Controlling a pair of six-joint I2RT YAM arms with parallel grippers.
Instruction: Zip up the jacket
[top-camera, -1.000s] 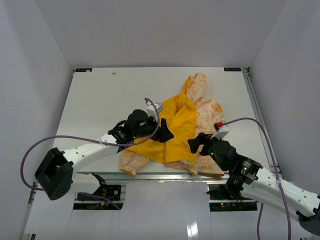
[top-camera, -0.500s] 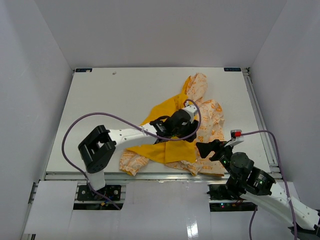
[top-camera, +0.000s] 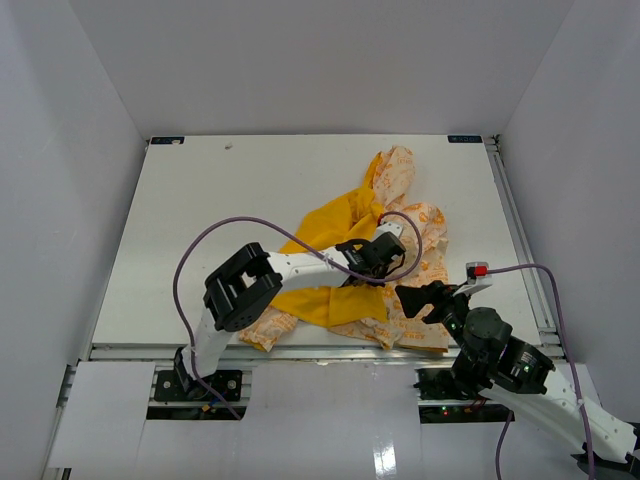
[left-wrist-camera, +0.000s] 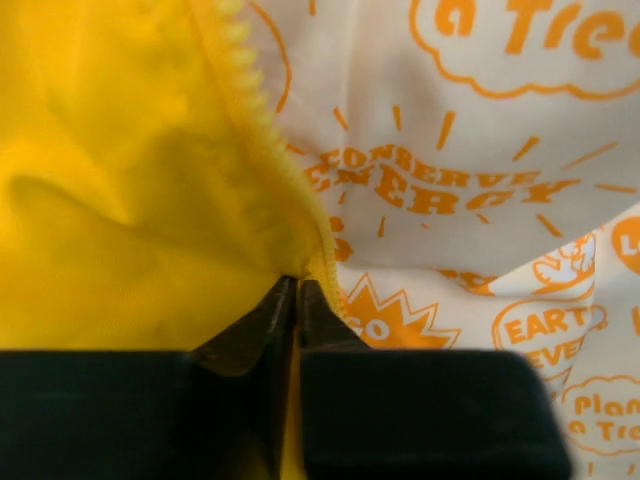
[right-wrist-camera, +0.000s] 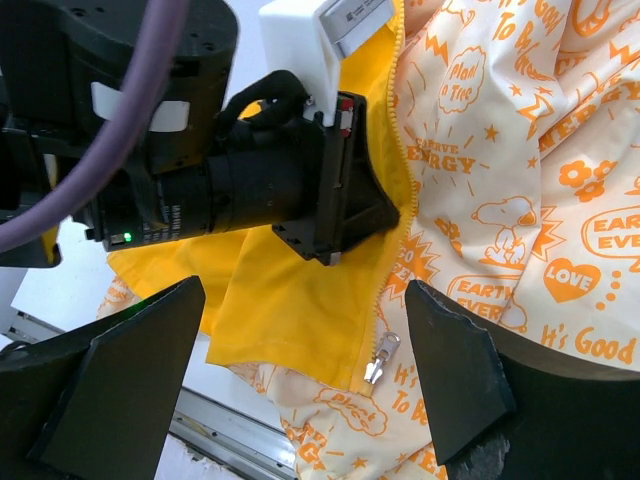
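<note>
The jacket (top-camera: 425, 225) lies crumpled at the table's middle right, its cream orange-printed side (left-wrist-camera: 470, 190) up and its yellow lining (top-camera: 335, 230) folded open across it. My left gripper (left-wrist-camera: 297, 283) is shut on the yellow zipper edge (left-wrist-camera: 262, 130), where lining meets print. From the right wrist view, the left gripper (right-wrist-camera: 392, 215) pinches that edge above the silver zipper pull (right-wrist-camera: 380, 358) at the hem. My right gripper (right-wrist-camera: 305, 295) hovers open over the hem, with nothing between its fingers (right-wrist-camera: 455, 360).
The left arm's purple cable (top-camera: 405, 225) loops over the jacket. The table's front rail (right-wrist-camera: 235, 440) runs just below the hem. White enclosure walls surround the white table (top-camera: 220, 190).
My left arm swung right across the lining and its jaws closed on the zipper edge. My right arm drew back toward the near right edge, still open.
</note>
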